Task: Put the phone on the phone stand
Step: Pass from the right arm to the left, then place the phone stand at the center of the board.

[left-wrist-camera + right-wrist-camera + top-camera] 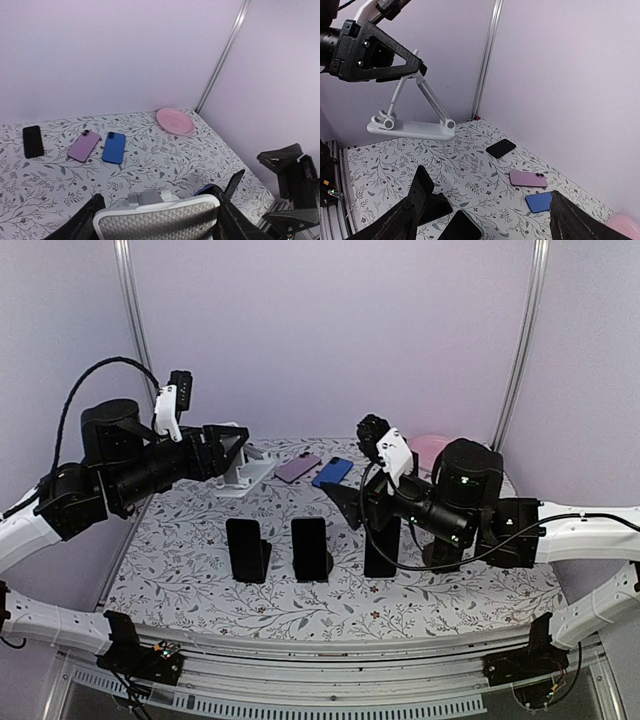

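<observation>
White phone stand (243, 472) held aloft, clamped in my left claw (234, 446), far left. My right claw (343, 504) gapes wide, empty, above the black phone (380, 548) standing upright, near right.

On the surface (180, 540), near the front, stands a row: left propped phone (247, 550), centre propped phone (312, 548), right propped phone (381, 545). Behind it, side by side, lie the left flat phone (33, 141), middle flat phone (84, 146) and right flat phone (114, 147). The plate (175, 121) sits to their right. The stand (243, 472) is at the rear left, in the left gripper (232, 448).
</observation>
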Action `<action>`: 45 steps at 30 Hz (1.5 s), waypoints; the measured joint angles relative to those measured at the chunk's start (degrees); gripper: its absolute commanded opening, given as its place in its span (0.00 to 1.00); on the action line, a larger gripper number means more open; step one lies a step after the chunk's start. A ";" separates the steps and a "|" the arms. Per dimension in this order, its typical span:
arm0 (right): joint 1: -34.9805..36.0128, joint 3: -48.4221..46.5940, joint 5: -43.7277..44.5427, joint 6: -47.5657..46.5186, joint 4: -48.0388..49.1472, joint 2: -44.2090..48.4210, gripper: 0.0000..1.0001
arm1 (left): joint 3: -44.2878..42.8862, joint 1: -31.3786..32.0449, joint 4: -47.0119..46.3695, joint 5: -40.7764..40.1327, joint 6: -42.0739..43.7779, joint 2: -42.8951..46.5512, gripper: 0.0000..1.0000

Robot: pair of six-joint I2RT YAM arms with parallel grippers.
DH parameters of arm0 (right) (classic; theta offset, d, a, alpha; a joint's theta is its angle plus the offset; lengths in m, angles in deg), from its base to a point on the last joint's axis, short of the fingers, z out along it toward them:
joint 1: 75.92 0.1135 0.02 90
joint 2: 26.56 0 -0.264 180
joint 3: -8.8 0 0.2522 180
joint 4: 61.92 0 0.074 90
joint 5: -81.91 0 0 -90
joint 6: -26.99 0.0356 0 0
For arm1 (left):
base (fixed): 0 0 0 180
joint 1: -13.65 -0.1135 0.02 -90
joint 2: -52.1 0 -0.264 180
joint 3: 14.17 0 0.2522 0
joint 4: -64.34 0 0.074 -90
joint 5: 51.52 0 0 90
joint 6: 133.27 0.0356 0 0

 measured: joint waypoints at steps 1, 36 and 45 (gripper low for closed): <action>0.00 0.44 0.66 0.74 -0.59 0.98 0.93 | 0.63 -0.72 0.31 -1.01 0.07 1.05 0.33; 0.00 10.62 8.07 26.47 -15.34 27.61 0.99 | 32.54 -28.20 -5.75 -1.92 -5.22 13.70 0.35; 0.00 10.62 8.07 27.08 -15.54 28.35 0.99 | 37.07 -29.31 -8.24 -0.24 -5.81 13.99 0.35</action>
